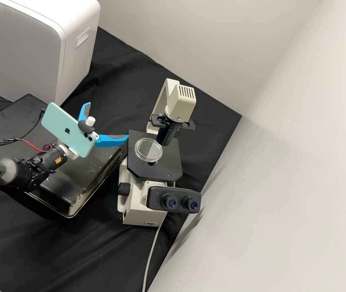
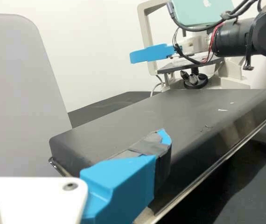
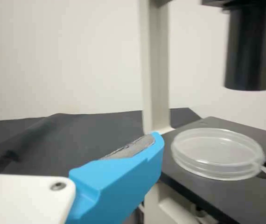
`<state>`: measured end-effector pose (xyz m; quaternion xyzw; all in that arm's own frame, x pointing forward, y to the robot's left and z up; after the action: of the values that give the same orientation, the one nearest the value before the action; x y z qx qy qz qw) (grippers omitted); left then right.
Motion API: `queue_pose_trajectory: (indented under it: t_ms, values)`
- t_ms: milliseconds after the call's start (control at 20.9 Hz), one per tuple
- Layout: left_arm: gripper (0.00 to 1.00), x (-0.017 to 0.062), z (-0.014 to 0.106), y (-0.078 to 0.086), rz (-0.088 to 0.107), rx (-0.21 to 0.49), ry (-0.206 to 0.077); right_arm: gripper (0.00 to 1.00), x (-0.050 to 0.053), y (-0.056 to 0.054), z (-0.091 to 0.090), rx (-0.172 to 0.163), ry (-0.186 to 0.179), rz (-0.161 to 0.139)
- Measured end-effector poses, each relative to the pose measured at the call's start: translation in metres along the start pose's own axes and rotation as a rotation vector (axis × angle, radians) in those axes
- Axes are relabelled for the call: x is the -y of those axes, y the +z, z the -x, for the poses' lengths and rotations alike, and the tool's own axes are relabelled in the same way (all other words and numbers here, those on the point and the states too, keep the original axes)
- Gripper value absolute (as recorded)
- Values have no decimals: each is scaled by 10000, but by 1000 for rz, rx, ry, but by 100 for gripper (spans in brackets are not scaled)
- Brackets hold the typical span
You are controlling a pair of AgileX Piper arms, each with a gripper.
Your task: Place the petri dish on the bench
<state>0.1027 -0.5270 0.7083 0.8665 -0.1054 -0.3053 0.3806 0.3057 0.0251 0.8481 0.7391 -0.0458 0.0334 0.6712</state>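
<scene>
A black-draped desk [image 1: 59,243] carries a cream microscope [image 1: 140,202] at its middle. A clear petri dish [image 1: 148,148] lies flat on the microscope's black stage [image 1: 169,164], raised above the desk, under a black lens tube [image 1: 168,130]. The right arm comes in from the left, with a mint-green phone [image 1: 68,129] clamped to its wrist. The right pincer [image 1: 105,121] is spread wide and holds nothing. Its nearer blue finger points at the stage's left edge, close to the dish but apart from it. To the left of the microscope lies a shallow black tray [image 1: 80,178]. A white box [image 1: 35,44] stands at the far left. The left pincer [image 2: 74,133] sits at the tray's corner on the side away from the microscope, its fingers wide apart and holding nothing.
</scene>
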Motion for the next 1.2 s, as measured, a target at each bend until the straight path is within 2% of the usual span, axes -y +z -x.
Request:
queue_pose_trajectory:
  t_ms: [144, 335, 479, 766, 1101, 1197]
  values:
    - [100, 0, 0, 0, 0, 0, 0, 100, -30, 85, -18, 15, 19, -11]
    - [100, 0, 0, 0, 0, 0, 0, 100, -25, 163, -4, 25, 13, 1]
    - [100, 0, -1, -3, 0, -2, 0, 100, -18, 253, -8, 52, 8, 4]
    - [100, 0, -1, -3, 0, -2, 0, 100, -57, 400, -27, 71, 33, 12]
    - [100, 0, -1, -3, 0, -2, 0, 100, -186, 470, -44, 87, 69, 18]
    - [100, 0, -1, -3, 0, -2, 0, 100, -222, 495, -44, 92, 74, 11]
